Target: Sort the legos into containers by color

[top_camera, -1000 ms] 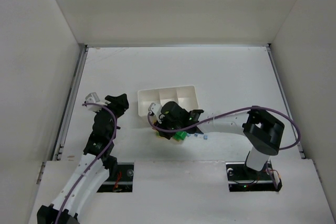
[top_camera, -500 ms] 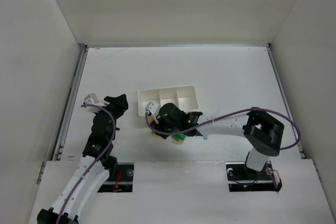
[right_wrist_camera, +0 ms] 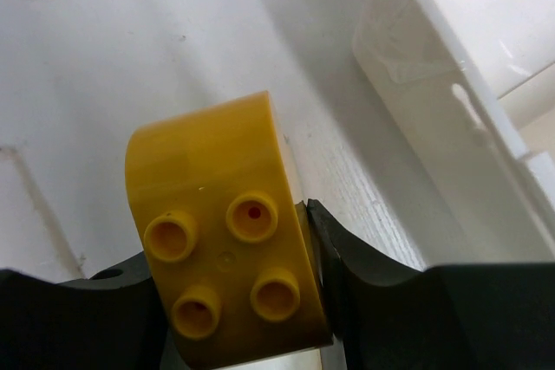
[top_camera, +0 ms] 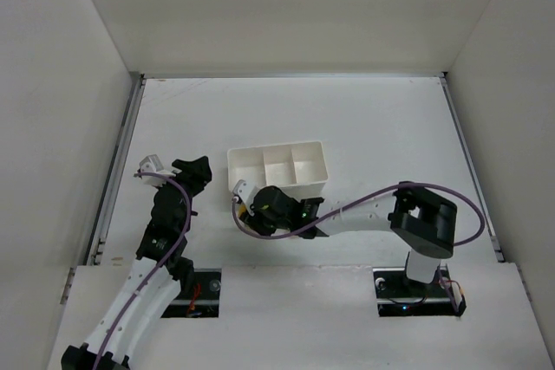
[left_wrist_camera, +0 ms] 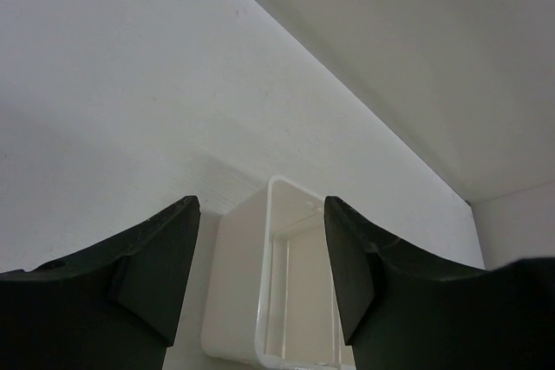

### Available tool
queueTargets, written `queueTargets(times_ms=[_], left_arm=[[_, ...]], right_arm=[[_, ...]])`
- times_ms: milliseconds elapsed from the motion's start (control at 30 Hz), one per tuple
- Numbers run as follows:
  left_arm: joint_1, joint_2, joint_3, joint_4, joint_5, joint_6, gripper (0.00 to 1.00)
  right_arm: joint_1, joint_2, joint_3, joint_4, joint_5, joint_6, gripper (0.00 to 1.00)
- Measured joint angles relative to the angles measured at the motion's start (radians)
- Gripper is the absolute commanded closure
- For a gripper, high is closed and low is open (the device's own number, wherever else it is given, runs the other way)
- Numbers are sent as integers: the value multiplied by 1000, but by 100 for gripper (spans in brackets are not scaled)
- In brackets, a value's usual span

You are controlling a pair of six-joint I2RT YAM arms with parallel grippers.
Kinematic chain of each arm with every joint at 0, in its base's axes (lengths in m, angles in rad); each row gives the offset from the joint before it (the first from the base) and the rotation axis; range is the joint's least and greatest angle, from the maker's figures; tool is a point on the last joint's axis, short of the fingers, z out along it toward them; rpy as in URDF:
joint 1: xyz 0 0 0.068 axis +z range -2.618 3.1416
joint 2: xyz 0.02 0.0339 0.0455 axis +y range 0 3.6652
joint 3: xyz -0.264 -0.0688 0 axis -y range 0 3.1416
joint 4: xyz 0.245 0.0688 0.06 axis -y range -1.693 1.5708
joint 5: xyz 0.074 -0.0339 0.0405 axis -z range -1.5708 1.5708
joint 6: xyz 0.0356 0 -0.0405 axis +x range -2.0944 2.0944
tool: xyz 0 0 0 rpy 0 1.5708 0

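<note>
A yellow-orange lego, a four-stud brick with one rounded end, sits clamped between the fingers of my right gripper, studs facing the camera. In the top view that gripper hovers just in front of the left end of the white tray. The tray's three compartments look empty from above, and its corner shows at the upper right of the right wrist view. My left gripper is open with nothing between its fingers and points at the tray's end wall from the left. The other legos are hidden under the right arm.
The white side walls of the enclosure close in on the left and right, with a back wall beyond the tray. The right arm's purple cable loops over the table at the right.
My right gripper has moved slightly left, carrying the yellow-orange lego. The green legos seen earlier are now covered. The left arm has stayed put.
</note>
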Motion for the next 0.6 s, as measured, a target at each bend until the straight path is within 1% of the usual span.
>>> queueTargets(times_ms=[100,233,400,533,567,600], left_arm=[[2,-5,0,-3,0,0,43],[2,-16,0,-7,0,0,43],[2,-16,0,-18,0,0,43],[2,-19,0,-23,0,0,43],[2,-21,0,-24,0,0,43],[2,-21,0,-24,0,0,43]], right_arm=[[3,19,1,27,10,5,54],[13,30,1,37,18,13,38],[27,52,1,41,21,13,37],[32,62,1,76,24,14,38],[32,63,1,84,24,14,37],[32,64,1,94,24,15,34]])
